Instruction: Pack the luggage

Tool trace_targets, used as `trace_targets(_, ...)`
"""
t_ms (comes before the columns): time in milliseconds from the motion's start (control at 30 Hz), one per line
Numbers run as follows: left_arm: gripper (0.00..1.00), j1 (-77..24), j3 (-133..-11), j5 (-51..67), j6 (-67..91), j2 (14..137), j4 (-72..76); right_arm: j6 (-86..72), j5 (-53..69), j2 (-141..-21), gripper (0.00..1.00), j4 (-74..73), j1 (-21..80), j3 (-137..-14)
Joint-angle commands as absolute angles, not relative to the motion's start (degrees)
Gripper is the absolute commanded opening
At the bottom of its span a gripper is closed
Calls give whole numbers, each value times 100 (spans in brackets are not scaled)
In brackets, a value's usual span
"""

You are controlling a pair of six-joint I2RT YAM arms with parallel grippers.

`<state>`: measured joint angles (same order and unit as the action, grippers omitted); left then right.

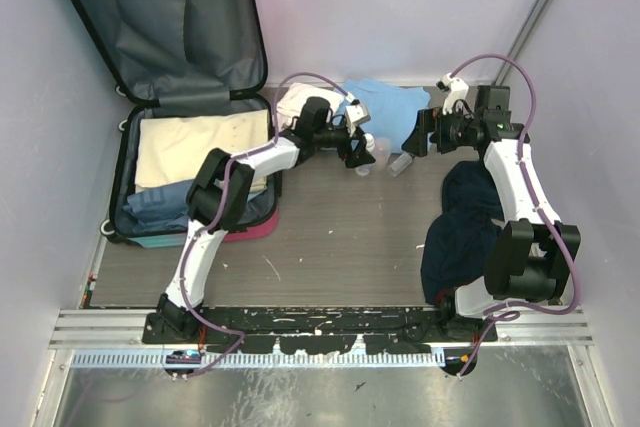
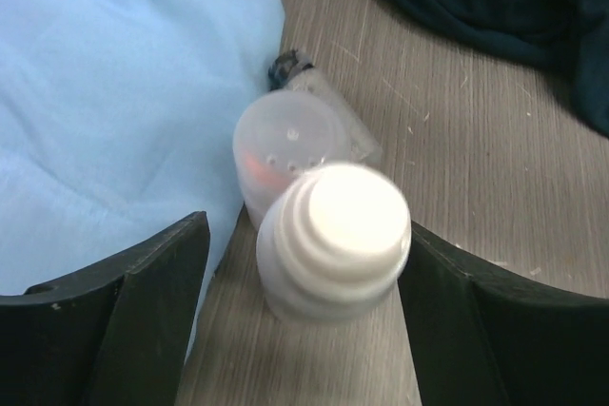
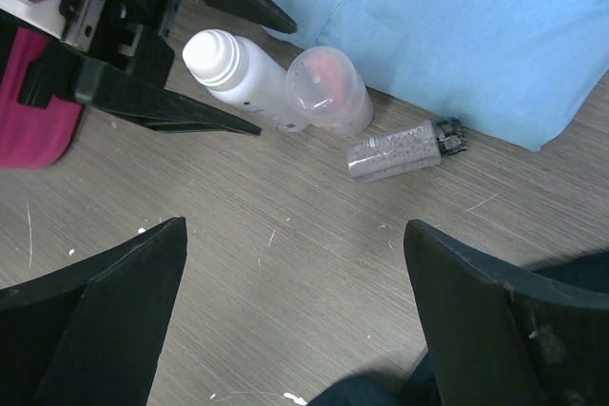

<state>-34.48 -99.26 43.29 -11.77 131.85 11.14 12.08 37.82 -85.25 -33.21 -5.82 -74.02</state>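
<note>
The luggage [image 1: 150, 17] lies open at the far left, lid up against the wall, with cream and blue cloth folded in its lower half. My left gripper [image 1: 360, 154] is open, and its jaws straddle a white bottle [image 2: 333, 240] with a ribbed cap; the right finger is at the cap and the left finger stands apart. The bottle also shows in the right wrist view [image 3: 243, 68]. My right gripper [image 3: 295, 273] is open and empty above bare table, short of these items.
A clear round container [image 3: 328, 92] lies against the bottle, with a small clear item with a black top [image 3: 400, 151] beside it. A light blue cloth [image 1: 385, 107] lies behind them. A dark navy cloth heap [image 1: 465, 227] lies by the right arm. White cloth [image 1: 300, 97] lies near the suitcase.
</note>
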Motion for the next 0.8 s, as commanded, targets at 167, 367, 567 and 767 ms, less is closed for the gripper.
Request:
trace_targets(167, 44, -3517, -10103, 4311, -1018, 13103, 1875, 1139, 3924, -8405, 100, -3162, -633, -7550)
trace_targets(367, 15, -3204, -9213, 4676, -1222, 11866, 824, 1039, 4097, -8344, 100, -3075, -633, -7450)
trace_targets(567, 14, -2813, -9032, 4615, -2031, 10391, -1739, 952, 4306, -8269, 100, -3024, -633, -7408)
trace_targets(767, 13, -2087, -10058, 4274, -3552, 9627, -5377, 1021, 4427, -8265, 100, -3108, -626, -7489)
